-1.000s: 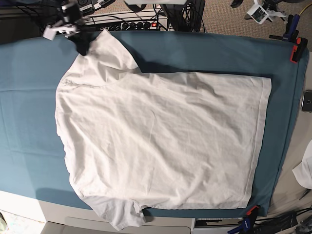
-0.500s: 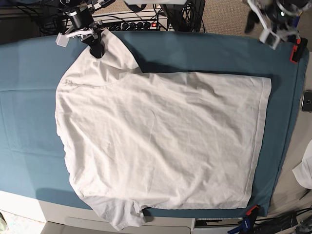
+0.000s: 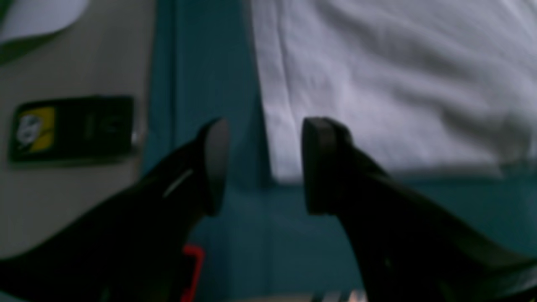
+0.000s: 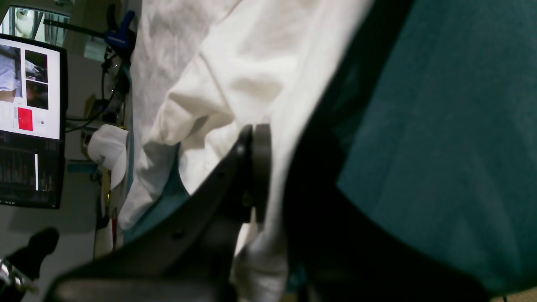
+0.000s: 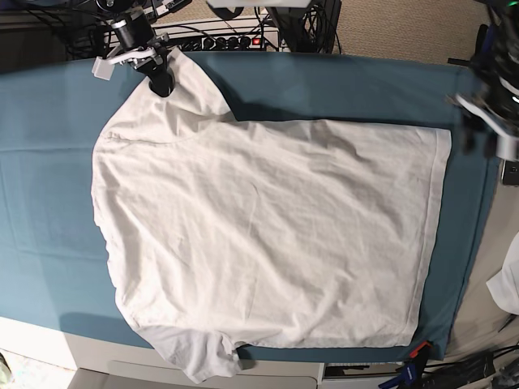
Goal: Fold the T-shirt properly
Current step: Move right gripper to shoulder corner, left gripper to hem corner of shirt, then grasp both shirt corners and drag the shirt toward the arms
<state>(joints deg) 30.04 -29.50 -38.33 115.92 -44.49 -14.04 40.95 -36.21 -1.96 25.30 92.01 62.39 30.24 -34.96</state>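
The white T-shirt (image 5: 268,235) lies spread flat on the teal cloth (image 5: 49,162), collar to the left and hem to the right. My right gripper (image 5: 160,79) is at the top left, shut on the upper sleeve; in the right wrist view its fingers (image 4: 260,167) pinch the bunched white fabric (image 4: 235,63). My left gripper (image 5: 478,134) hovers open at the right edge, just beyond the hem's upper corner. In the left wrist view its gripper (image 3: 262,167) has nothing between the fingers, and the hem corner (image 3: 285,163) lies just ahead of them.
A dark phone (image 5: 511,172) lies on the bare table right of the cloth, also seen as the phone (image 3: 71,128). A red clamp (image 5: 418,350) holds the cloth's near right corner. A small white scrap (image 5: 507,284) sits at the far right. Cables and a power strip (image 5: 227,36) line the back.
The left arm has swung down from the back right corner to beside the hem's upper corner. The right gripper moved onto the sleeve and shut on it, then stayed put.
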